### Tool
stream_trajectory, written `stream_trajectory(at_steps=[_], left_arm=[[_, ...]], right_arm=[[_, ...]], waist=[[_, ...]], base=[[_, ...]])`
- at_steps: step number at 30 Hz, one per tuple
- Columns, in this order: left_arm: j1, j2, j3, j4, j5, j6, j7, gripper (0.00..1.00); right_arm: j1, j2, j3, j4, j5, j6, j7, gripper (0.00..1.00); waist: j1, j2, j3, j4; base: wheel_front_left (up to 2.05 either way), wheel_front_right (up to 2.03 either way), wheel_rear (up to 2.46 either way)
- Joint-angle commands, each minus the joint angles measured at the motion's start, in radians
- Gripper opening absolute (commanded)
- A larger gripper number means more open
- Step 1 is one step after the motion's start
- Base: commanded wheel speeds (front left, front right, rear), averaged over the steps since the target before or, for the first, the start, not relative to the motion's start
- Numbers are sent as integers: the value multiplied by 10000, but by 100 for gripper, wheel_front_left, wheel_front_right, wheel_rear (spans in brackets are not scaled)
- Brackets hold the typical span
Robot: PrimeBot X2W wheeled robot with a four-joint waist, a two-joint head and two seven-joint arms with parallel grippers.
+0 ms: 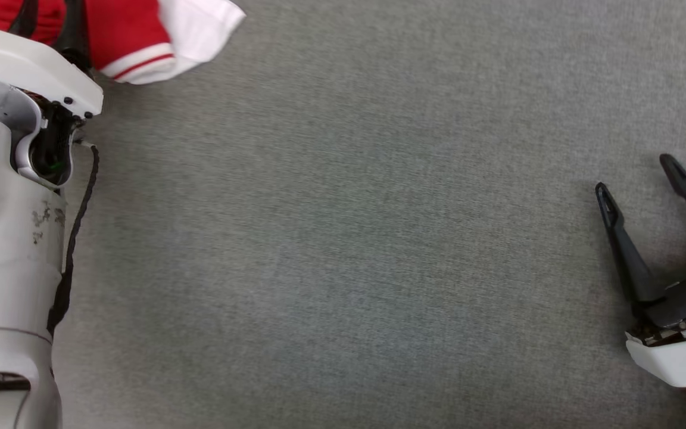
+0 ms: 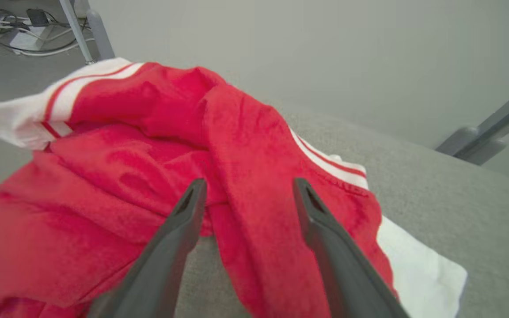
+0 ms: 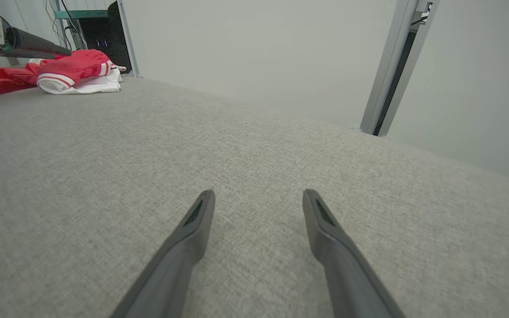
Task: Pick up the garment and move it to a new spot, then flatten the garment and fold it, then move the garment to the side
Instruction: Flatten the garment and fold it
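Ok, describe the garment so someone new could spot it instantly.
Start with the wide grey fabric surface. At its far left part, right at the open left gripper, lies the garment, crumpled in a heap. It is bright red with white, red-striped bands and a white panel.

No writing that I can read anywhere. The red-and-white garment [image 2: 104, 198] shows plain cloth and stripes (no print on the folds facing this way). The dark cabinet [image 3: 100, 35] just behind the garment carries a few bluish dots, too small to make out as figures. The grey marks on the pale forearm [image 1: 9, 250] beside the garment look like scuffs, not letters.
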Motion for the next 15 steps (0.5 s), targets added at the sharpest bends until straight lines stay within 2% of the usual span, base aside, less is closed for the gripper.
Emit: stream_trajectory(at_steps=[1,6,7,8,9,11,15], left_arm=[[-439,129,-114,609,171,145,179,100],[-1138,87,-387,2418,248,238,994,100],[-1146,48,-429,2693,221,197,1112,75],[-1166,54,-493,2878,246,137,1147,31],[-1184,114,-549,2994,270,90,1075,0],[-1132,205,-703,2908,232,-93,592,0],[-961,255,-1046,2384,195,-154,2,0]], right_arm=[[296,-136,-180,382,39,-22,320,100],[692,-65,-353,-138,114,-33,577,100],[734,-24,-374,-173,129,-33,582,100],[750,15,-367,-172,135,-32,589,100],[763,58,-359,-132,137,-32,560,100],[838,248,-256,145,156,-18,330,100],[823,536,-97,597,259,-9,82,100]], waist=[[0,0,738,-628],[0,0,813,-744],[0,0,757,-755],[0,0,688,-764],[0,0,592,-767],[0,0,77,-775],[0,0,-687,-827]], base=[[0,0,0],[0,0,0],[0,0,0],[0,0,0],[0,0,0],[0,0,0],[0,0,0]])
